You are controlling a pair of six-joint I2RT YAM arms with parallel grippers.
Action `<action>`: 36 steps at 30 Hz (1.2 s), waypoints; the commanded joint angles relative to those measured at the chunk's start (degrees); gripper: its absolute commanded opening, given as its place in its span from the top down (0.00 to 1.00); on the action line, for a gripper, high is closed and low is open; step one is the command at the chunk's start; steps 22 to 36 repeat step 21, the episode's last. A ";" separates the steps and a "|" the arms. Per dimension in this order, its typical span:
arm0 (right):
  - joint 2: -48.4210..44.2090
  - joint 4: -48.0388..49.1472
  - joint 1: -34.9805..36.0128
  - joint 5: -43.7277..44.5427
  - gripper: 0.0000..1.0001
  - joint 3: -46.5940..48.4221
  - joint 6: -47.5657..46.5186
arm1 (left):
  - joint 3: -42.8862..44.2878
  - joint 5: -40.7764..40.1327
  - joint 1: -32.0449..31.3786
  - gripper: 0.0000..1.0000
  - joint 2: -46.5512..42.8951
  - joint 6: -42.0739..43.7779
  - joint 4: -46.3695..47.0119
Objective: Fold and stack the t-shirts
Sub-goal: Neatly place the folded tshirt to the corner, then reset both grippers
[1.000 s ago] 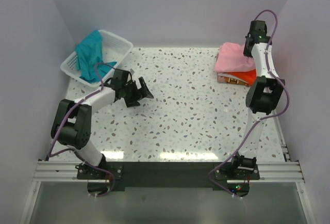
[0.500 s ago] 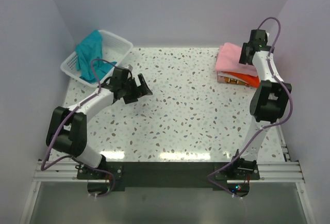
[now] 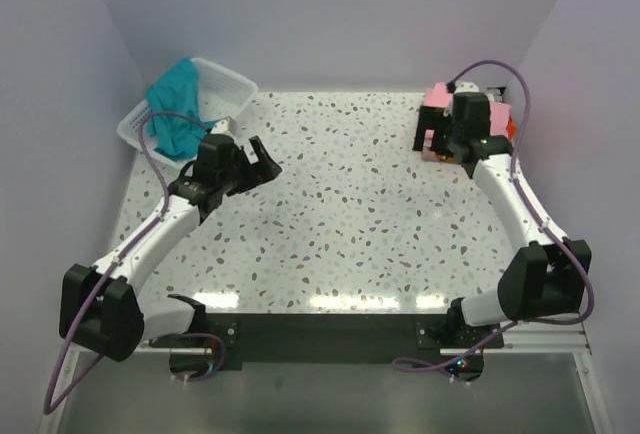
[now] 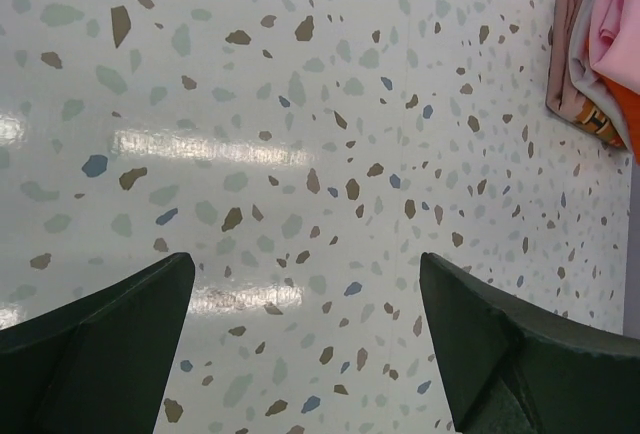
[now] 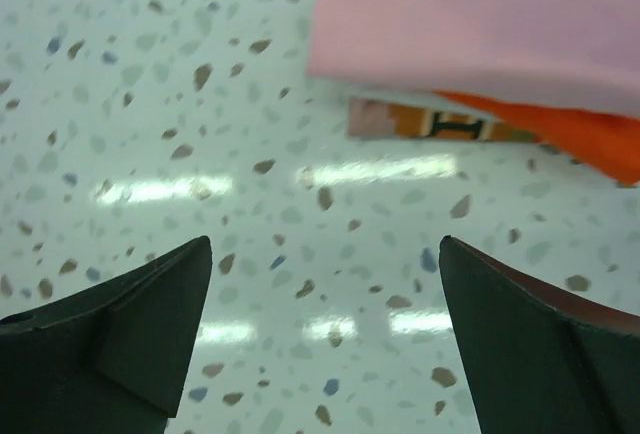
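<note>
A folded light pink t-shirt [image 5: 480, 14] lies on top of a folded bright orange t-shirt [image 5: 590, 134] at the table's back right corner. Both also show in the left wrist view, the pink t-shirt [image 4: 615, 14] above the orange t-shirt [image 4: 622, 119]. My right gripper [image 5: 325, 324] is open just in front of this stack [image 3: 437, 95] with only tabletop between its fingers, and its arm hides much of the stack from above. A teal t-shirt [image 3: 175, 104] hangs crumpled over the white basket [image 3: 236, 85] at the back left. My left gripper [image 3: 250, 161] is open over bare tabletop near the basket, holding nothing.
The speckled white table [image 3: 350, 214] is walled in on three sides. A printed patch [image 5: 430, 124] shows at the front edge of the stack, under the pink cloth. Both arm bases sit at the near edge.
My right gripper has opened and pulled back from over the stack to its front left side. The left arm has lifted, its gripper shifting slightly toward the basket.
</note>
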 commanded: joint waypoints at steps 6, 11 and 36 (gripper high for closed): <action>-7.96 1.10 17.05 -9.18 0.01 -14.23 5.93 | -4.59 -9.15 -0.27 0.00 -11.28 1.79 -2.81; -10.33 -0.48 19.43 -11.20 0.01 -16.53 6.99 | -8.27 -11.44 -0.27 0.00 -16.03 1.88 -4.31; -17.36 -2.86 21.10 -7.52 0.01 -20.31 11.29 | -8.82 -16.18 -0.18 0.00 -21.92 2.76 -12.65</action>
